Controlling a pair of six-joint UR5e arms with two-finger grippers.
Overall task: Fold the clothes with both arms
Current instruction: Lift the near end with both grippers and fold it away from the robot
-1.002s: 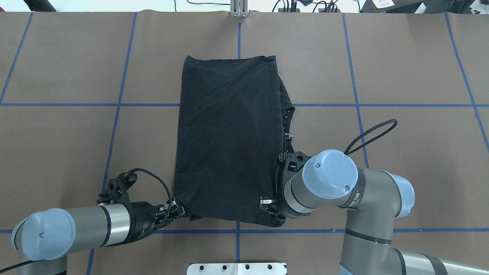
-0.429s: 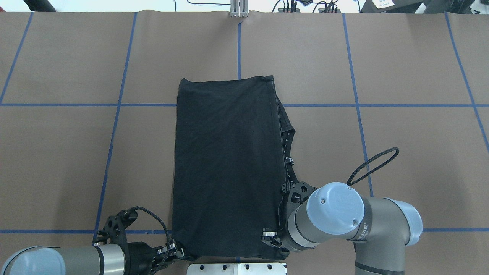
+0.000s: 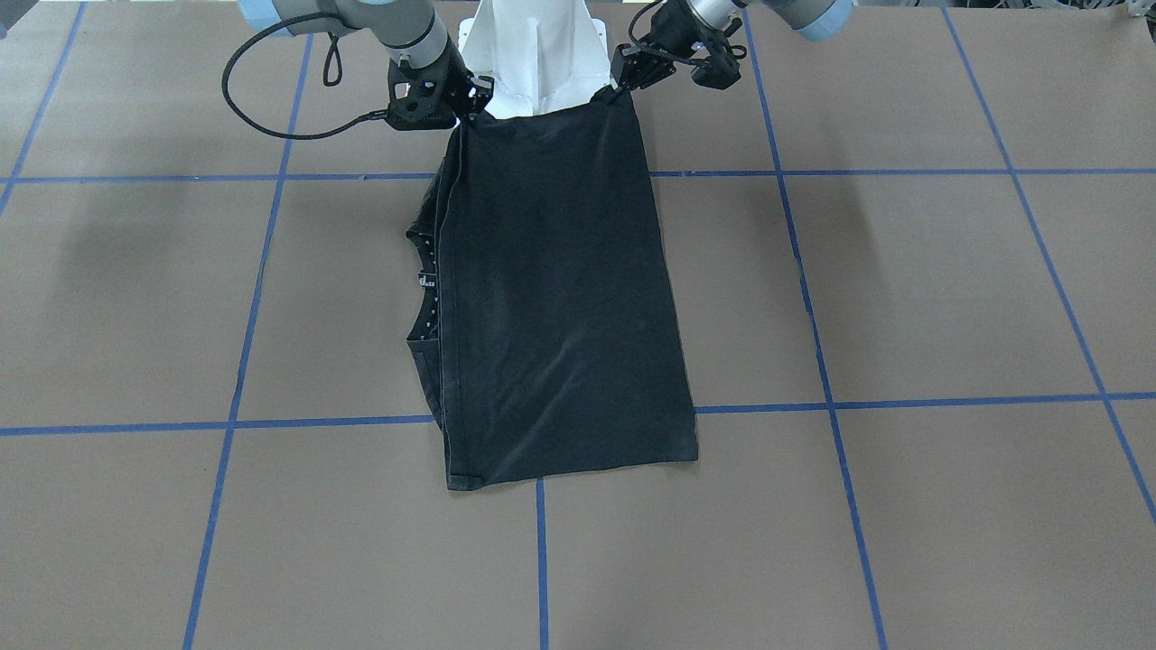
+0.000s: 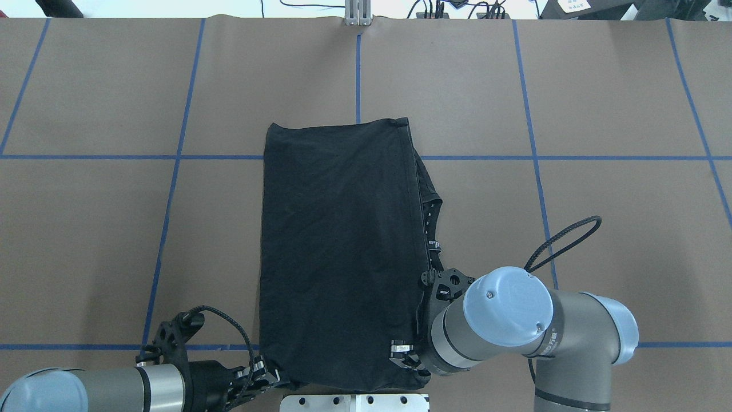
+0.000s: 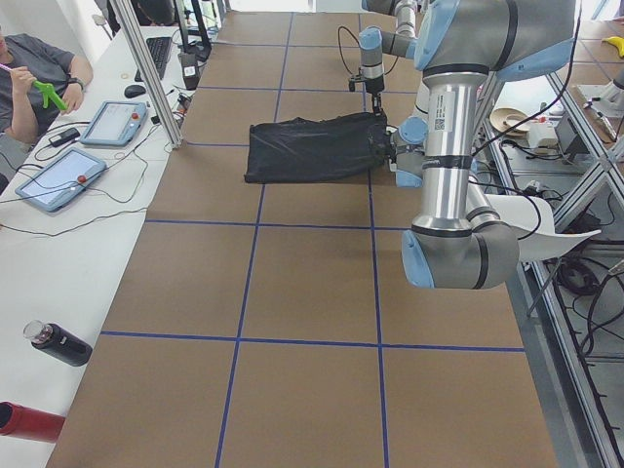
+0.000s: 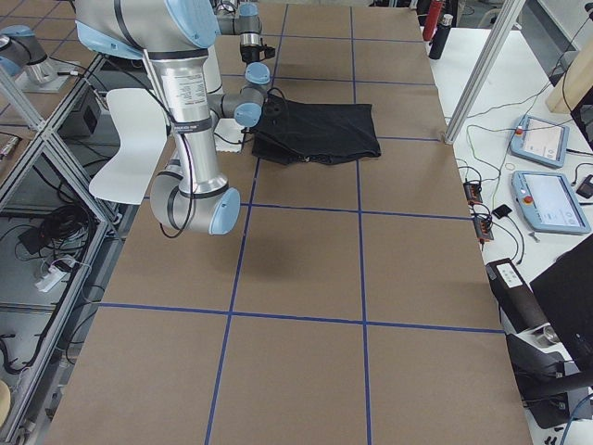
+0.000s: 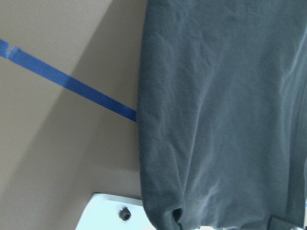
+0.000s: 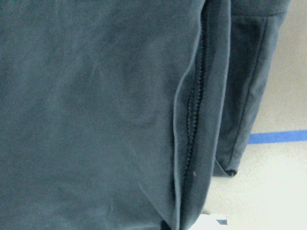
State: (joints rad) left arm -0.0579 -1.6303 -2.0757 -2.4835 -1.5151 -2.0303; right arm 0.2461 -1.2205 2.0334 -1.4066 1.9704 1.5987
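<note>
The clothes, one black T-shirt (image 4: 337, 246), lie folded into a long strip on the brown table (image 4: 86, 229), plain side up, with the collar edge (image 4: 433, 201) sticking out on the right. My left gripper (image 4: 267, 375) is shut on the near left corner of the strip. Its near right corner is pinched by my right gripper (image 4: 403, 353), also shut. In the front-facing view the T-shirt (image 3: 560, 298) hangs slightly lifted at the base end between the left gripper (image 3: 623, 83) and the right gripper (image 3: 465, 101). Both wrist views are filled with dark cloth (image 7: 220, 110) (image 8: 96, 105).
The white pedestal plate (image 4: 354, 402) sits right under the held edge. Blue tape lines (image 4: 171, 157) grid the table. In the exterior left view a side bench carries tablets (image 5: 58, 177) and a bottle (image 5: 58, 343), with a person seated at its far end (image 5: 29, 68).
Both grippers have drawn the T-shirt toward the robot's base; its far edge slid nearer across the table. Both stay shut on their corners.
</note>
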